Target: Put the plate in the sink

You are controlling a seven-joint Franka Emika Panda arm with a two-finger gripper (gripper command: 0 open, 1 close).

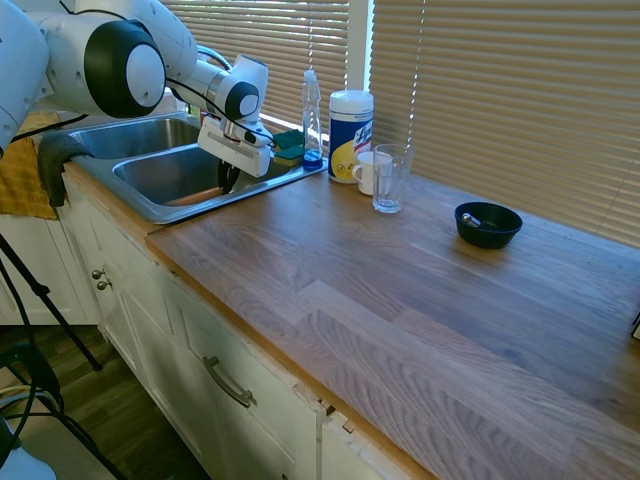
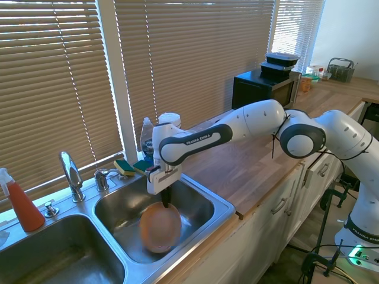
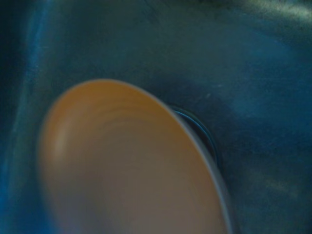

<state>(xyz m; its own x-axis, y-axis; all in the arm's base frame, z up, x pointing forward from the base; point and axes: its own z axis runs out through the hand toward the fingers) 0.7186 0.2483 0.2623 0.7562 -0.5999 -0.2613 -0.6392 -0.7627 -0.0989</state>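
Observation:
The salmon-orange plate (image 2: 160, 228) stands tilted inside the sink's (image 2: 220, 208) right basin, blurred, with its upper rim right under my gripper (image 2: 166, 201). My gripper (image 1: 228, 180) reaches down into that basin from above. From the first exterior view only an orange sliver of the plate (image 1: 192, 199) shows past the sink rim (image 1: 160, 214). The wrist view is filled by the plate (image 3: 126, 165), blurred, over the steel basin floor and its drain (image 3: 204, 134). Whether the plate's lower edge touches the basin floor does not show.
A chrome faucet (image 2: 72, 176) rises behind the basins. Sponges (image 1: 290, 143), a spray bottle (image 1: 312, 115), a wipes canister (image 1: 350, 120), a white mug (image 1: 368, 172) and a glass (image 1: 389, 178) stand at the sink's far end. A dark bowl (image 1: 488, 224) sits on the wooden counter.

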